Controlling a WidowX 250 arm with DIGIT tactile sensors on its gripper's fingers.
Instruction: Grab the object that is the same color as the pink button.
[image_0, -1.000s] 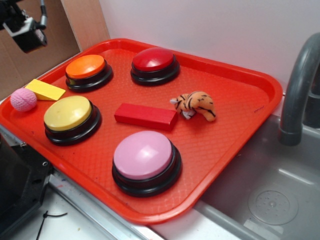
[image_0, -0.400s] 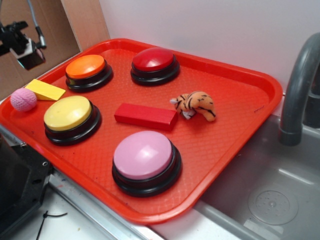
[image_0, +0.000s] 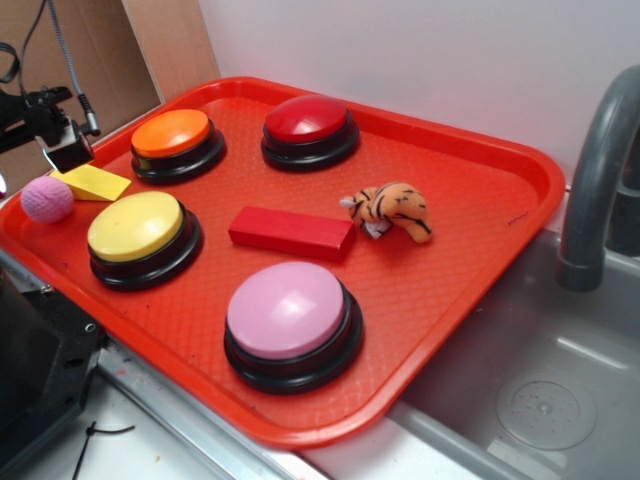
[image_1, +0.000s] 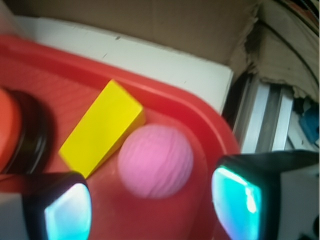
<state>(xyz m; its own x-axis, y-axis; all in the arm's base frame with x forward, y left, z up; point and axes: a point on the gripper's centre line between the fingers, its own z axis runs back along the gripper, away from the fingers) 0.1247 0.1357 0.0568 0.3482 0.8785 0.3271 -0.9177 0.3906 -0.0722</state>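
Pink ball (image_1: 155, 161) lies in red tray (image_1: 165, 102).

Mock kitchen in a lab. Grey faucet (image_0: 598, 190) and steel sink basin (image_0: 540, 390) far across from gripper (image_0: 62, 150); cardboard backdrop (image_0: 60, 60) behind it; aluminium framing (image_1: 270, 120) just beside, beyond red tray (image_0: 480, 190).

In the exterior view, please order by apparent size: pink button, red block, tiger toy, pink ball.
1. pink button, nearest the camera, so it looks bigger
2. red block
3. tiger toy
4. pink ball
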